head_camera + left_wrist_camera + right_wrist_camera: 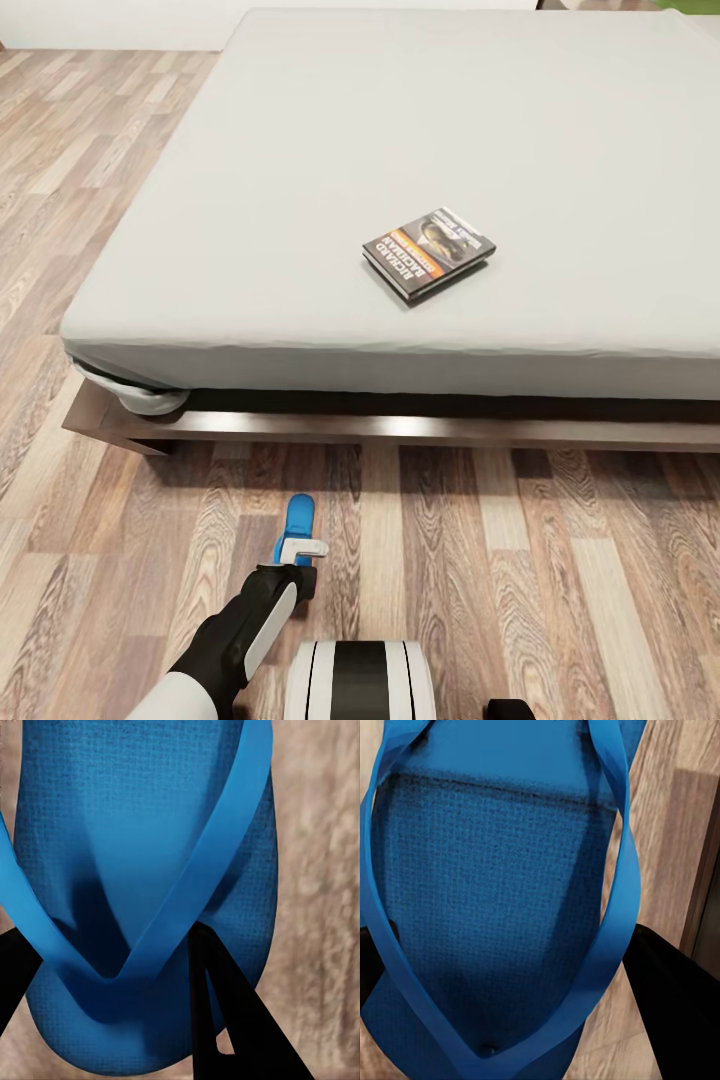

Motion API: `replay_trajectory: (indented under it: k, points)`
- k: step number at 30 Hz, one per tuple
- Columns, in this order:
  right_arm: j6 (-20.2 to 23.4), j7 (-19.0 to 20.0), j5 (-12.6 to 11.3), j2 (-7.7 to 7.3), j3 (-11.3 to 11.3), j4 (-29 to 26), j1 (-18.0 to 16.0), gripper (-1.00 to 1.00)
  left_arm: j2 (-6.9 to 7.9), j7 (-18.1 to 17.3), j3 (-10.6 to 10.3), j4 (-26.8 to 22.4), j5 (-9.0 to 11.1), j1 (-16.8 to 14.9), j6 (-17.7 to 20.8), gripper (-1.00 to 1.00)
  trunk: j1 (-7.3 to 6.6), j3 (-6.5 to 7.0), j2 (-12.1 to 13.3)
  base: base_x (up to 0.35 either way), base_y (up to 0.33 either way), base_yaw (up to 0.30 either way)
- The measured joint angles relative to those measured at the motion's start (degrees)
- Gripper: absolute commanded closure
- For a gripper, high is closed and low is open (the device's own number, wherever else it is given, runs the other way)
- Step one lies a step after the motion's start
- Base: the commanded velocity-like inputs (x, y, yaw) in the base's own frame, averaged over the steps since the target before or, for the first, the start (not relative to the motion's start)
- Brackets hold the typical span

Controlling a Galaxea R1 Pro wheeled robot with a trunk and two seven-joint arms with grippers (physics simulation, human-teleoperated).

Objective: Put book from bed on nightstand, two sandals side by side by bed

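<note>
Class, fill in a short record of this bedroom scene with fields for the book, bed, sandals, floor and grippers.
book: lying flat on the mattress, near the front edge
bed: grey mattress on a dark wooden frame
left sandal: blue, at the left gripper, fingers around it
right sandal: blue, close before right wrist camera
floor: wood planks

The book (pixel 429 251) lies flat on the grey bed (pixel 300 200). A blue sandal (pixel 297 530) is over the wood floor by the bed.
</note>
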Motion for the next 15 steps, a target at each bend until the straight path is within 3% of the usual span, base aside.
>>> replay_trajectory:
  k: [5, 6, 15]
  points:
    - [0.00, 0.00, 0.00, 0.00, 0.00, -0.01, 0.00, 1.00, 0.02, 0.11, 0.05, -0.47, -0.04, 0.00, 0.03, 1.00, 0.00, 0.00, 0.00, 0.000, 0.000, 0.000]
    - [0.00, 0.00, 0.01, 0.00, 0.00, -0.01, 0.00, 1.00, 0.05, 0.14, 0.06, -0.81, -0.05, 0.00, 0.02, -1.00, 0.00, 0.00, 0.00, 0.000, 0.000, 0.000]
    - [0.01, 0.00, -0.01, 0.00, 0.00, -0.01, 0.00, 1.00, 0.02, 0.49, -0.08, -2.32, -0.12, 0.08, 0.08, -1.00, 0.00, 0.00, 0.00, 0.000, 0.000, 0.000]
